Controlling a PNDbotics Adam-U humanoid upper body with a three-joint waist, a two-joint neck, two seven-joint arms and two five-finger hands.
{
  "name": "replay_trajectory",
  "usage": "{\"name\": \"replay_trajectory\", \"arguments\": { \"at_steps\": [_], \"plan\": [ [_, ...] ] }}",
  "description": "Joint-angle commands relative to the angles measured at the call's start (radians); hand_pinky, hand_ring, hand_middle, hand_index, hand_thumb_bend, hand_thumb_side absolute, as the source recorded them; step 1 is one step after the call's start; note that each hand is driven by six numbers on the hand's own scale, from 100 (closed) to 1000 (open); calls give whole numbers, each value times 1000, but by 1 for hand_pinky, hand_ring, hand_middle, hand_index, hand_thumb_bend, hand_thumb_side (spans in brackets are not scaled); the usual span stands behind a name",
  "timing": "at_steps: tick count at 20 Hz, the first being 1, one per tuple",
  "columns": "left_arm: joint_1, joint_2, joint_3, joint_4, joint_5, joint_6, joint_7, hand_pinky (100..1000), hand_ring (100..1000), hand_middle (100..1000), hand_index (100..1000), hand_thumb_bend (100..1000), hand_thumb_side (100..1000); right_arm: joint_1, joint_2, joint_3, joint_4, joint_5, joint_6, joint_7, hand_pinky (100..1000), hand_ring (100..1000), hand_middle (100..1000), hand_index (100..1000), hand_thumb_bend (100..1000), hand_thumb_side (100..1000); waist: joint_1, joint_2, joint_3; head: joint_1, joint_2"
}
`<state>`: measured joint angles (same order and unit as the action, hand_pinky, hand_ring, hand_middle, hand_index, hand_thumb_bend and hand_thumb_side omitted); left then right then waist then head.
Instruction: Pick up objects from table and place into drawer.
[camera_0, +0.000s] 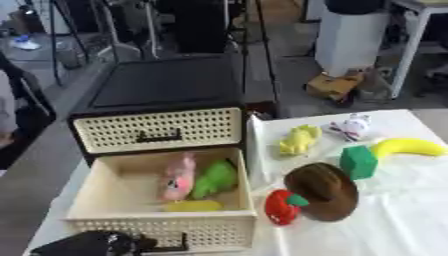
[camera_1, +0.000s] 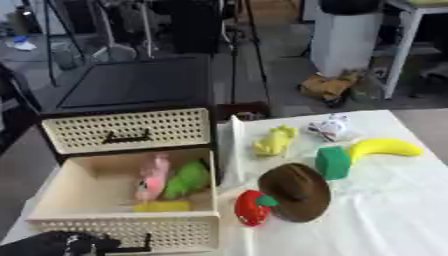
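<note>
Now my open drawer (camera_0: 157, 220) already holds three toys; the brown hat (camera_0: 324, 191) and red strawberry (camera_0: 280, 207) lie to the right of my left hand (camera_0: 92, 244). Whether its fingers are spread, I cannot tell.

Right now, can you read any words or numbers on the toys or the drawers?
None: no words or numbers show on the drawer, banana, green block or other toys.
The white toy has dark marks, too blurred to read.
</note>
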<state>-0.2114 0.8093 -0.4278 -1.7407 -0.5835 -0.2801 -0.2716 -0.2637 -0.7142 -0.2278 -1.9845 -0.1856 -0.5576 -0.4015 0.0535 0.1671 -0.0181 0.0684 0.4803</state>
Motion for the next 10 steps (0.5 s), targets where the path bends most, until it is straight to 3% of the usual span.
{"name": "replay_trajectory", "arguments": {
  "at_steps": [1, 10],
  "plan": [
    [-8, 18, 11, 0, -27, -15, 46, 1000, 1000, 1000, 1000, 100, 1000, -8, -17, -8, -16, 2, 2, 1, 699, 770, 644, 782, 292, 1000, -3, -9, -1, -3, -11],
    [-13, 8, 20, 31, 6, 35, 72, 997, 1000, 1000, 1000, 100, 1000, -7, -15, -8, -16, 3, 5, 3, 700, 770, 643, 779, 295, 1000, -2, -10, -3, -1, -14]
  ]
}}
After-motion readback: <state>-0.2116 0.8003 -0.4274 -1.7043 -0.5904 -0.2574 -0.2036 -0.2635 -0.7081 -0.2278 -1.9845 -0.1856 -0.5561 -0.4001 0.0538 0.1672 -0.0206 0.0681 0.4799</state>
